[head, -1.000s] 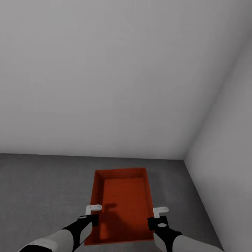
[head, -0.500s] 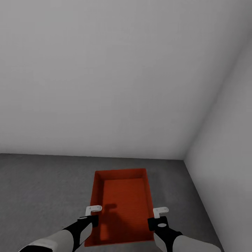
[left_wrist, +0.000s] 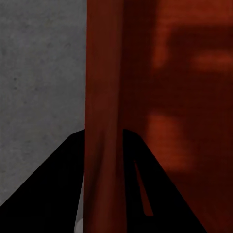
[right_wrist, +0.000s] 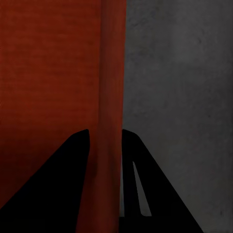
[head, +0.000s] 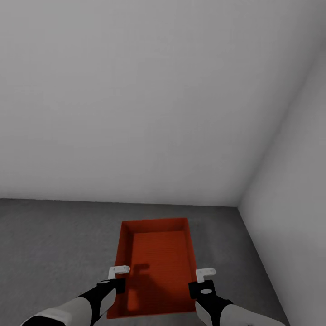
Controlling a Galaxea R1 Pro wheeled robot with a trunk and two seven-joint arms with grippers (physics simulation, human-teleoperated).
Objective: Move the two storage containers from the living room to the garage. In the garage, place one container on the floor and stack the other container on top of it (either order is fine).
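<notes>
Both end effectors (head: 118, 273) shifted, clamping container (head: 158, 253) walls.

Soft, even light washes the pale walls (head: 136, 90) to a flat grey, without glare. Inside the orange-red bin (head: 158, 253) lies a faint dark shadow (blocky, tool-shaped). Both wrist views are dim, their near black fingers silhouetted and sharp-edged.

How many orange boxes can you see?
1. The orange-red storage container is over the dark grey floor near the wall corner, held by its long sides. A second may be nested or hidden beneath it; I cannot tell.
</notes>
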